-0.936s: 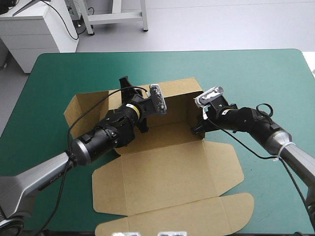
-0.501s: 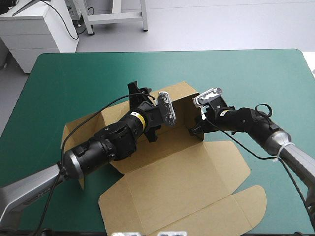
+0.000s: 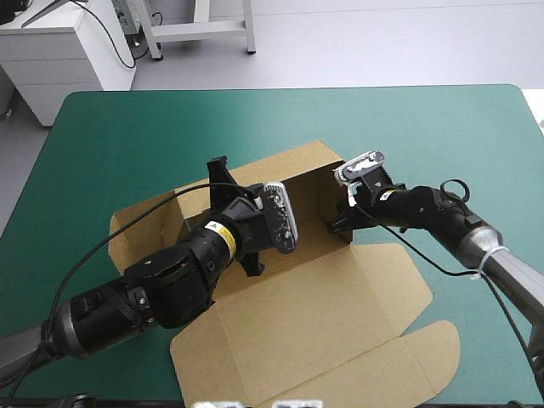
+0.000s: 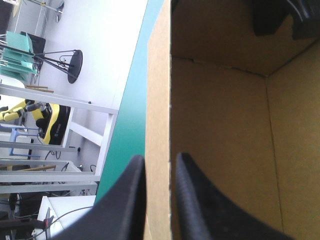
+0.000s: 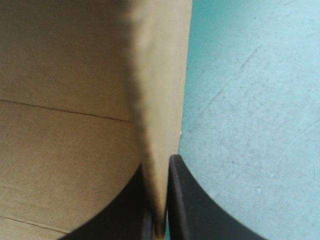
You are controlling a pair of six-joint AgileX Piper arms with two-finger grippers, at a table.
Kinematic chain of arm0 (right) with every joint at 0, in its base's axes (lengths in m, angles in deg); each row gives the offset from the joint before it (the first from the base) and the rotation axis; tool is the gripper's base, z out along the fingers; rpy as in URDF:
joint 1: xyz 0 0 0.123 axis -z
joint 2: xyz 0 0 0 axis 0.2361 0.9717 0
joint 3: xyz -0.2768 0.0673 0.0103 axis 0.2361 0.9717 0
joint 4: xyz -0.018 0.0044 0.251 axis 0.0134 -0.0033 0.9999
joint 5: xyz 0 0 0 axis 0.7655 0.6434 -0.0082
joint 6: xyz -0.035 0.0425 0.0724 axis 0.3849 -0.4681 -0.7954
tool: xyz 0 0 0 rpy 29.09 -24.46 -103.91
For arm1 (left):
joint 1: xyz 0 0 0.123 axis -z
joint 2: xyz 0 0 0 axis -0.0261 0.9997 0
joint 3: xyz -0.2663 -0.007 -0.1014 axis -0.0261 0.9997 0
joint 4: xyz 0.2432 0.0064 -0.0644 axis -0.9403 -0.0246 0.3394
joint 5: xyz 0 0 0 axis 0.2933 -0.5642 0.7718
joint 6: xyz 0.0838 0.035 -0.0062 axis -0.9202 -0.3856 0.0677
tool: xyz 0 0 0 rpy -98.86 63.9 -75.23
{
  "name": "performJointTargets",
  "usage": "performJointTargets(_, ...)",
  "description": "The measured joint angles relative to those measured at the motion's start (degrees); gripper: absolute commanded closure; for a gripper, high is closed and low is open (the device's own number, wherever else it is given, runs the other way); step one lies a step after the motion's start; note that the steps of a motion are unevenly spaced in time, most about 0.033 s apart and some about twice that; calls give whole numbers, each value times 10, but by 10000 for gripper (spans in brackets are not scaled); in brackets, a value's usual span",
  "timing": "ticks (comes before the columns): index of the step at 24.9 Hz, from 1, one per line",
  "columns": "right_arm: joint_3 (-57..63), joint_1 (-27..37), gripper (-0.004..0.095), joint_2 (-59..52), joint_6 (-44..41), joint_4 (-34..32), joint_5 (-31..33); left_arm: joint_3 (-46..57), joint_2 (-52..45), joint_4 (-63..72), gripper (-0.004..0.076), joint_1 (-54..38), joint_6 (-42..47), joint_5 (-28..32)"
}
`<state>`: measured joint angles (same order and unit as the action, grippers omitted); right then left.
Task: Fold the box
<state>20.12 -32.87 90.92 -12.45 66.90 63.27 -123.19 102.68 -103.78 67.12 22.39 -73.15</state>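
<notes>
With the box [image 3: 323, 297] half raised mid-table [image 3: 127, 127], the left jaws still part open, closing about its far wall's edge, and the right jaws pinched narrow on its right wall, any uneven pull risks the board slipping free or creasing off its scores.

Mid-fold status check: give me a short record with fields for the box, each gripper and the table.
box: brown board, partly folded, far and right walls raised
lid panel: flat on the table, toward the near edge
left gripper: fingers part open, closing around a raised wall edge
right gripper: fingers all but shut, pinching the right wall
table cover: teal-green, under the box
</notes>
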Motion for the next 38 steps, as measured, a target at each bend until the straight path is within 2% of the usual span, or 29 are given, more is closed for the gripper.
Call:
performJointTargets(2,0,0,926,0,0,0,0,0,-5,3,707,3,-8,-16)
performJointTargets(6,0,0,926,0,-1,0,0,0,-7,20,707,3,-24,-6)
performJointTargets(10,0,0,926,-1,-2,-1,0,-34,-8,204,707,-12,-140,-5)
performJointTargets(13,0,0,926,-1,-2,-1,0,-94,-8,336,707,-75,-225,-10)
performJointTargets(16,0,0,926,-1,-2,-1,0,-137,-8,403,707,-139,-261,-30)
performJointTargets(23,0,0,926,-1,-2,-1,1,-195,-8,524,709,-339,-276,-136)
performJointTargets(26,0,0,926,-1,-2,-2,2,-197,-8,578,710,-460,-260,-166)
performJointTargets(28,0,0,926,-1,-2,-4,2,-197,-8,597,710,-503,-252,-177)
performJointTargets(33,0,0,926,-1,-2,-6,2,-197,-8,626,721,-571,-242,-195)
performJointTargets(38,0,0,927,-14,-14,-28,11,-198,-8,630,733,-581,-241,-211)
